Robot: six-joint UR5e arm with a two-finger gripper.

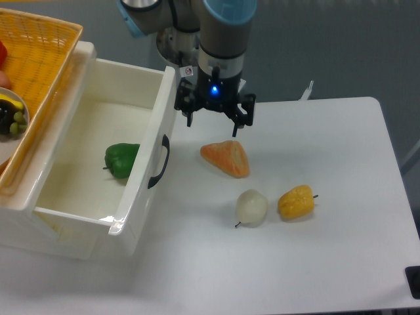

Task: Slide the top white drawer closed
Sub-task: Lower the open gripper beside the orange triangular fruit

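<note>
text: none legible | small label on arm wrist (189, 71): too blurred

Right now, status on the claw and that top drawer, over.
Claw open, empty, hovering just right of the drawer front. Top drawer pulled out, green pepper inside. Orange wedge on the table near the handle, not touching.

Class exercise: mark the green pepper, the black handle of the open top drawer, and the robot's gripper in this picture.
green pepper (123, 159): fixed camera view, middle of its body, inside the top white drawer (85, 226).
black handle (159, 162): fixed camera view, midway along its curve.
gripper (213, 123): fixed camera view, between its fingertips.
</note>
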